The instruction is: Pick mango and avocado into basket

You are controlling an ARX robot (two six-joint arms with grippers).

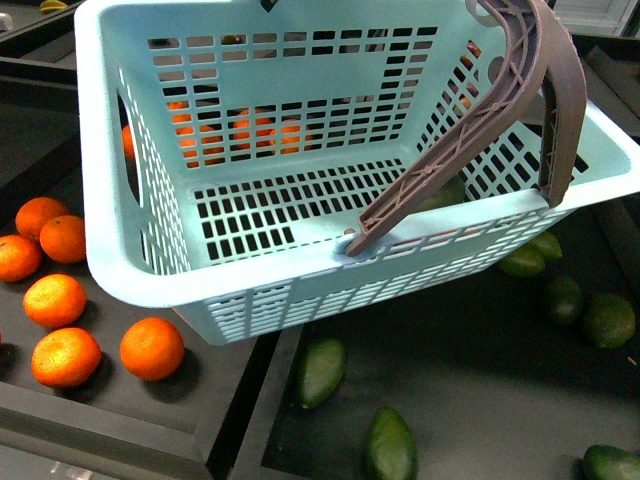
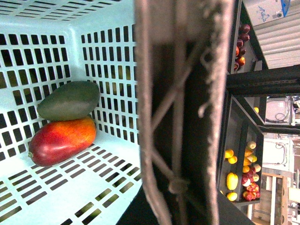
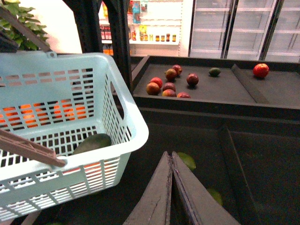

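Note:
The pale teal basket [image 1: 150,290] hangs tilted above the fruit bins. My left gripper is shut on its brown handle [image 2: 183,112], which fills the left wrist view and hides the fingers. Inside the basket [image 2: 108,154] a dull green avocado [image 2: 69,100] rests on a red-orange mango [image 2: 63,140] in a corner. In the right wrist view the avocado [image 3: 92,142] shows over the basket's rim [image 3: 133,126]. My right gripper [image 3: 171,157] is shut and empty, beside the basket and above a dark bin. Neither gripper shows in the front view.
Several oranges [image 1: 152,347] lie in the bin at the left under the basket. Green fruits [image 1: 320,370] lie in the dark bin at the right and below my right gripper [image 3: 187,161]. Red fruits [image 3: 169,86] sit on a shelf farther off. Black dividers separate the bins.

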